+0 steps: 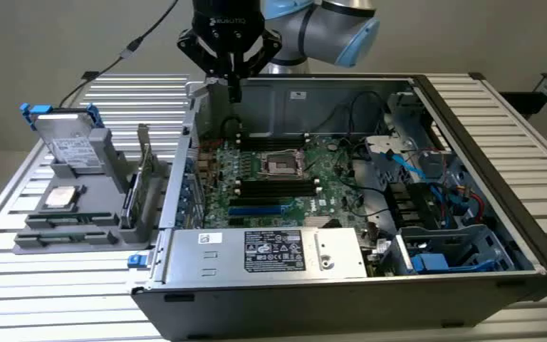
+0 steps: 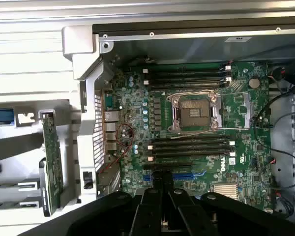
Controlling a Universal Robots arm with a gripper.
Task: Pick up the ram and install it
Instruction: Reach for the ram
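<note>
Tool (image 1: 234, 96), black and two-fingered on the grey-and-blue arm (image 1: 335, 21), hangs above the back corner of the open black computer case (image 1: 350, 303) at the exterior view's left. Its fingers (image 2: 155, 195) are pressed together, closed. Under it lies the green motherboard (image 2: 137, 113), with the square metal processor socket (image 2: 194, 110) between two banks of long black memory slots (image 2: 191, 150). Whether any slot is filled, I cannot tell. Loose black cables (image 1: 355, 117) loop near the socket, and a silver labelled power box (image 1: 273, 253) closes off the front.

Outside, on the slatted metal surface (image 1: 65, 303), stands a grey moulded holder (image 1: 69, 244). Between it and the board rise the case's perforated side wall (image 2: 96, 128) and a tall upright green expansion card (image 2: 53, 162) with a metal bracket. A silver drive with blue tabs (image 1: 65, 135) stands at the holder's back.

The long narrow green ram stick (image 1: 66, 230) seems to lie along the holder's front step, well apart from the tool. It reads as a thin dark-green strip, its chips too small to make out.
</note>
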